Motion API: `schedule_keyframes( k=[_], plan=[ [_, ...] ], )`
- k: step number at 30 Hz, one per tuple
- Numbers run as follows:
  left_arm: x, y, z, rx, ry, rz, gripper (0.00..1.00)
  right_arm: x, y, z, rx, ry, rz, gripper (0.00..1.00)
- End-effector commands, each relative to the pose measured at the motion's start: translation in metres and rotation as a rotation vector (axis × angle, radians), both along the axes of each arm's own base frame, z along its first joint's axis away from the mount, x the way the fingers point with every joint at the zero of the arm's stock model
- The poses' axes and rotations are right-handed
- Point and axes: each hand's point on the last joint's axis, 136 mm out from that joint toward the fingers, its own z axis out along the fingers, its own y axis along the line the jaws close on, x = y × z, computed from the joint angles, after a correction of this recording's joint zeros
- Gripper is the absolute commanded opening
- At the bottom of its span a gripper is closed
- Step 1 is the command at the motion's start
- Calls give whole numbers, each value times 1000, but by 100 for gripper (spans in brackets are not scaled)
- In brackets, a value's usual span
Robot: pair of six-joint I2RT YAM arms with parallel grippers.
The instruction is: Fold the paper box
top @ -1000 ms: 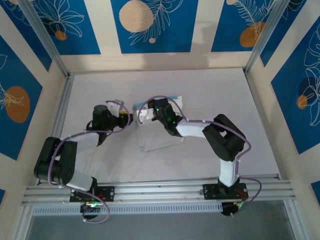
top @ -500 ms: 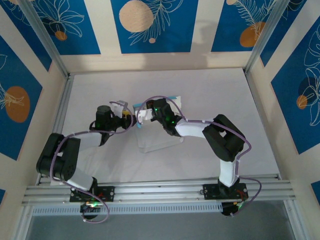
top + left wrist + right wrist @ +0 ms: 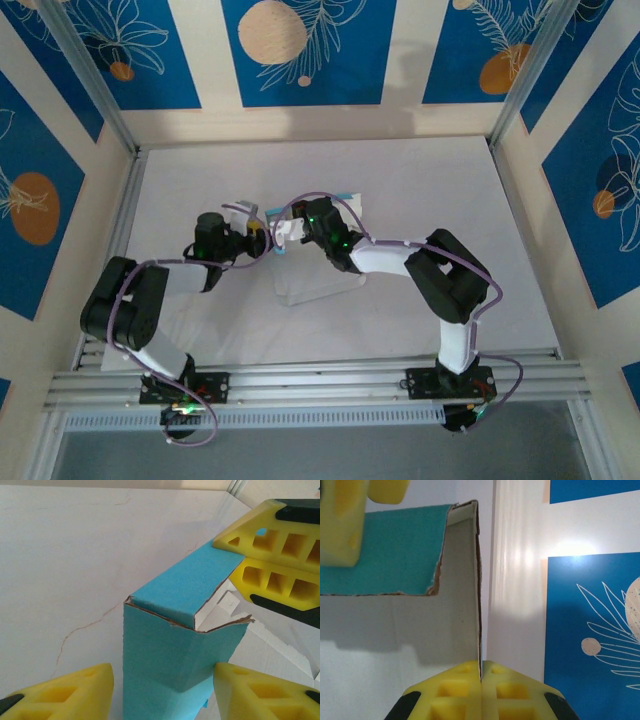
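The paper box [image 3: 318, 268] lies mid-table, partly folded, with one end raised. In the left wrist view its light-blue corner [image 3: 175, 655] stands upright, a blue flap [image 3: 185, 582] folded over the top and white inside showing. My left gripper [image 3: 162, 690] is open and straddles this corner: the right finger [image 3: 265, 692] touches the card, the left finger [image 3: 60, 695] stands apart from it. My right gripper [image 3: 481, 672] is shut on the edge of an upright white wall [image 3: 455, 605] of the box. From above, both grippers [image 3: 262, 238] [image 3: 287, 230] meet at the box's left end.
The white table [image 3: 440, 190] is bounded by aluminium rails [image 3: 120, 215] and blue-patterned walls. The right arm's elbow [image 3: 450, 275] rests right of the box. Open table surface lies behind the box and to the far right.
The left arm has moved slightly right, its gripper already at the box's raised corner. The right gripper and the box have stayed put.
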Motion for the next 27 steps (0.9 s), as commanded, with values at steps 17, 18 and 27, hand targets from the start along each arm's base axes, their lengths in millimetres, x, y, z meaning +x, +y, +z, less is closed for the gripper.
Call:
schedule_keyframes(
  k=[17,18,27],
  plan=[
    [-1,-17,-5,-7,-39,-49,55,-8,15,12,41,7,23,0],
    [0,-16,-4,-5,-44,-47,53,-8,15,12,40,8,22,0],
    [1,-16,-3,7,-60,-40,39,-7,14,10,33,10,14,0]
  ],
)
